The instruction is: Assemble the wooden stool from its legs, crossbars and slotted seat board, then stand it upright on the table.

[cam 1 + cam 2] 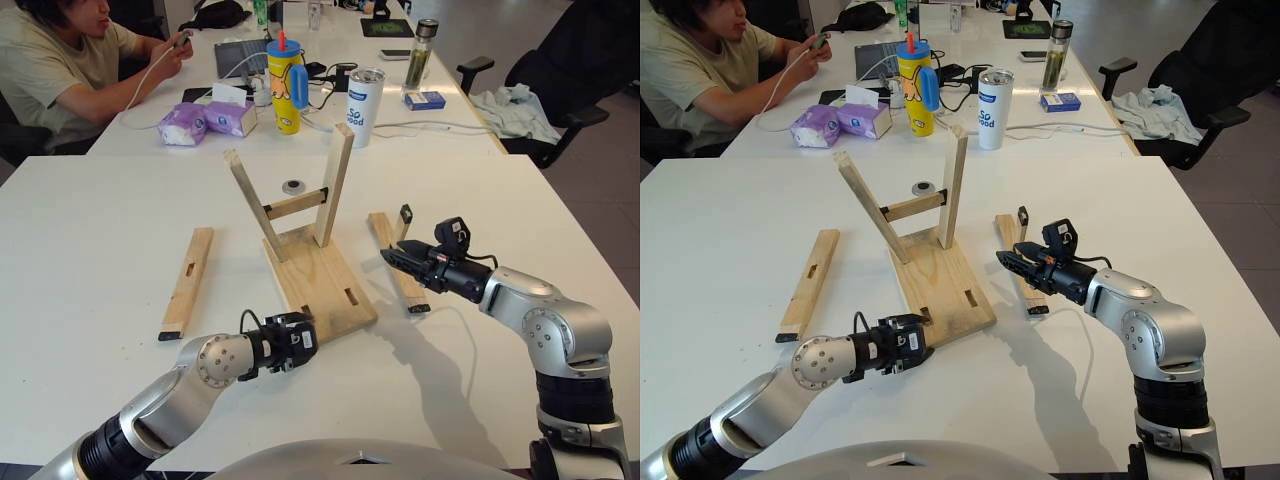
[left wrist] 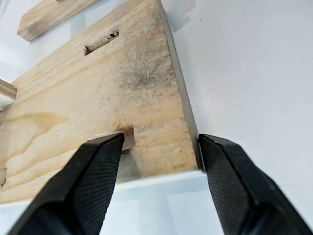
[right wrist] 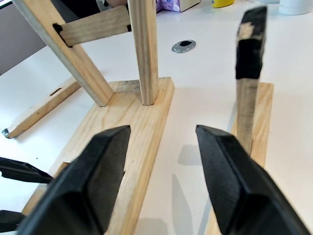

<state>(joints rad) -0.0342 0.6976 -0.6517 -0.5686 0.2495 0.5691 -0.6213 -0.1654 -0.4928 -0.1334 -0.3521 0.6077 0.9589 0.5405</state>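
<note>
Pale wooden slotted seat board (image 1: 322,285) lies flat mid-table. Two upright wooden legs (image 1: 337,185) joined by a short wooden crossbar (image 1: 296,205) stand in its far slots. The left loose leg (image 1: 188,280) and right loose leg (image 1: 380,228) remain unfitted. My left gripper (image 1: 302,335) brackets the board's near corner, jaws part open. My right gripper (image 1: 390,257) hovers open and empty beside the right loose leg.

Far table (image 1: 440,140): white, cluttered, just beyond my table (image 1: 90,230).
On far table: yellow bottle (image 1: 285,95), tumbler (image 1: 365,105), tissue packs (image 1: 230,118).
Right of far table: black chair (image 1: 575,115), grey floor (image 1: 610,190).

silver rounded arm shells (image 1: 548,318), black wrists (image 1: 466,276), cross-hatched black jaws, thin cables (image 1: 246,319)
</note>
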